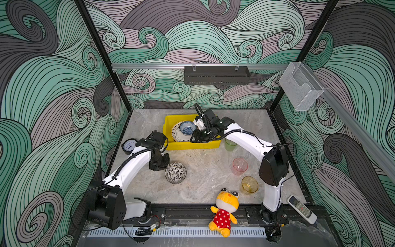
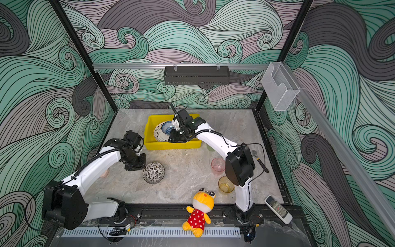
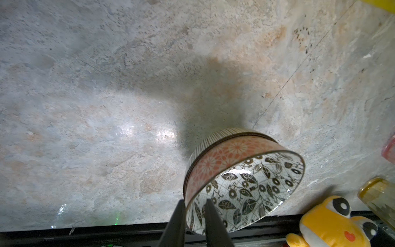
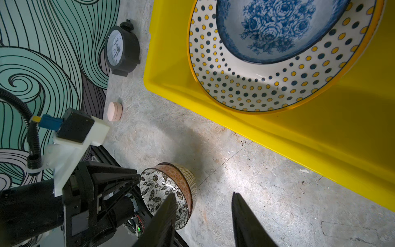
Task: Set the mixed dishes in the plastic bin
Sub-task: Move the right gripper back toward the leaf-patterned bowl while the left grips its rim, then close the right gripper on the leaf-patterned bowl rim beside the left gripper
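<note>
Your left gripper [image 3: 193, 210] pinches the rim of the black-white bowl [image 1: 175, 172], tilted above the table [image 1: 205, 171]. Your right gripper [image 4: 203, 205] hangs spread, empty, over the yellow bin [image 1: 171, 147], which holds dotted plate [image 4: 245, 85] and blue floral bowl [image 4: 271, 27].

blue floral bowl [image 1: 187, 127] in yellow bin [image 1: 171, 147]

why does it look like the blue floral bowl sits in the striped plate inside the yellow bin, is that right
Not quite. The blue floral bowl does sit in a plate inside the yellow bin, but that plate has a dotted rim, not stripes. The right wrist view shows it.
</note>
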Robot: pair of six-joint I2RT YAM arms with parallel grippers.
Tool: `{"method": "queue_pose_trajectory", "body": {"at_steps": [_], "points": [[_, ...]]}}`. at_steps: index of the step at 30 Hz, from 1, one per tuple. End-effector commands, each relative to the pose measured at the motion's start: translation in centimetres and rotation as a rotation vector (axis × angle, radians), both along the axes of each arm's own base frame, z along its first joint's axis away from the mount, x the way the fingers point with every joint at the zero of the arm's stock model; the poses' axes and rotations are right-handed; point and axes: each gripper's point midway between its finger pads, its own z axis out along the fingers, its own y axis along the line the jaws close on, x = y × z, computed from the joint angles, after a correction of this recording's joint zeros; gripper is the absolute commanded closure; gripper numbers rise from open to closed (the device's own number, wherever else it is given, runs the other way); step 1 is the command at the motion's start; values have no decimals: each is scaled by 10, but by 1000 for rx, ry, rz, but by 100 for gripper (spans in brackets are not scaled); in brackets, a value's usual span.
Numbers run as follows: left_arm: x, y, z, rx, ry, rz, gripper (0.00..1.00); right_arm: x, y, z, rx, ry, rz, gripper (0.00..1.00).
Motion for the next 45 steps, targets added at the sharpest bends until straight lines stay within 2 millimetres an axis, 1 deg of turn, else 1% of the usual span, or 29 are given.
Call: {"method": "queue_pose_trajectory", "body": {"at_steps": [1, 5, 8, 13, 21, 32, 45], "points": [[-2, 2, -5, 20, 20, 13, 80, -9, 4, 19, 40, -31, 33, 56], [-3, 2, -10, 23, 29, 17, 81, -15, 6, 18, 40, -24, 48, 56], [-1, 2, -9, 27, 16, 20, 84, -19, 7, 18, 40, -21, 58, 56], [-2, 1, -12, 26, 28, 17, 88, -28, 10, 14, 30, -9, 77, 56], [-7, 1, -19, 25, 59, 15, 90, -41, 14, 3, 8, 17, 115, 56], [-11, -2, -25, 10, 78, 10, 91, -58, 16, -11, -33, 63, 158, 55], [-18, -4, -27, -12, 81, 18, 92, -92, 24, -32, -92, 133, 224, 50]]}}
